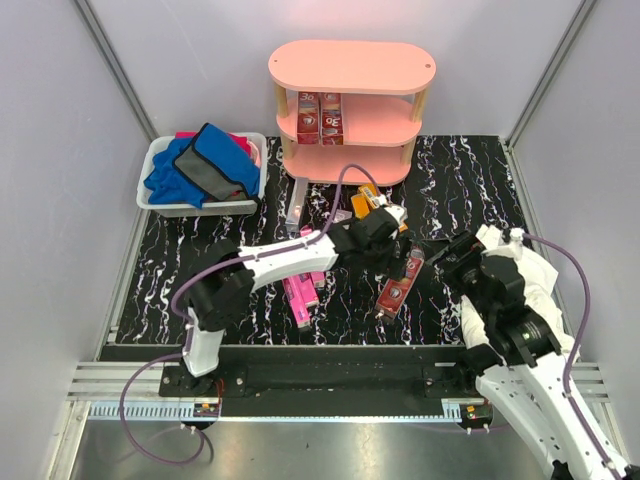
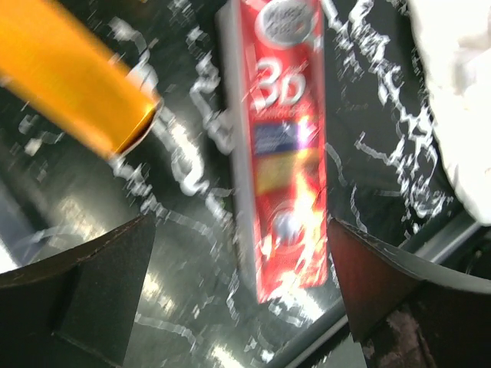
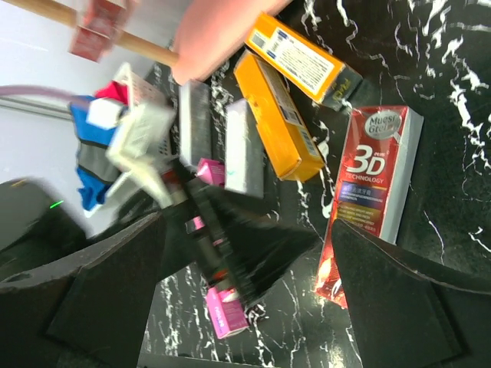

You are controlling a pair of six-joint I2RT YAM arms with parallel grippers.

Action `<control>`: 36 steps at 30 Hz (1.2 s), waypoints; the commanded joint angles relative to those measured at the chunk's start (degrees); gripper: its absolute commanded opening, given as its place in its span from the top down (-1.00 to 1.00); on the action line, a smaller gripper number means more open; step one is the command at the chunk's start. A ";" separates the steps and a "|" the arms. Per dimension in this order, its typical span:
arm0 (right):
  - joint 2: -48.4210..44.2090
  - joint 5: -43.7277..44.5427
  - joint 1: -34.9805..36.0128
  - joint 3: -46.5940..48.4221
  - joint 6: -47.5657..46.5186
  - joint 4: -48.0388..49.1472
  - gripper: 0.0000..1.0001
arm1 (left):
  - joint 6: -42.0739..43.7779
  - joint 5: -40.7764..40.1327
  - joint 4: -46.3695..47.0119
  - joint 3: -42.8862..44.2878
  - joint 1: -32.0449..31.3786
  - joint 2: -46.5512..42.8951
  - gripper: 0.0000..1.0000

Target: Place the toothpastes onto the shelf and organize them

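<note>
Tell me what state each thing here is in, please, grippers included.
Left gripper, open and empty, over a flat-lying red toothpaste.
Right gripper, open and empty.
Shelf, upright.
Two shelved toothpastes, standing on the middle tier.
Pink toothpastes, lying flat on the table.
White bin, filled with cloths.

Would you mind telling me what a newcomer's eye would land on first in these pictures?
The salmon-pink shelf at the table's far edge, with two red toothpaste boxes upright on its middle tier. Then the jumble of pink, orange and red boxes on the black marbled table in front of it.
</note>
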 commanded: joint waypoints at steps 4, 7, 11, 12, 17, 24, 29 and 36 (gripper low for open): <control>-7.15 5.91 0.09 6.33 -0.15 -6.37 -0.96 | 2.25 -3.88 -3.77 12.57 -2.58 8.82 -0.98; -9.97 7.40 0.09 7.56 0.03 -7.87 -0.95 | 1.72 -4.58 -5.97 16.44 -2.93 12.24 -0.98; -12.08 8.98 0.09 9.05 -0.41 -9.19 -0.95 | 1.46 -4.84 -7.99 21.01 -3.54 15.94 -0.98; -12.43 9.16 0.09 9.32 -0.58 -9.45 -0.95 | 1.54 -4.93 -8.17 22.50 -3.72 16.56 -0.98; -13.66 9.69 0.09 10.72 -0.94 -10.42 -0.96 | 1.02 -7.65 -12.37 27.78 -4.51 21.48 -0.98; -13.49 9.95 0.09 11.16 -1.20 -11.04 -0.96 | 0.14 -12.39 -19.33 38.94 -6.00 28.51 -0.93; -13.49 9.95 0.09 11.25 -1.11 -11.13 -0.95 | -0.74 -13.46 -22.23 41.76 -6.01 30.09 -0.75; -13.40 9.60 0.09 11.16 -0.94 -11.13 -0.95 | -1.27 -13.46 -26.01 44.93 -5.92 32.39 -0.46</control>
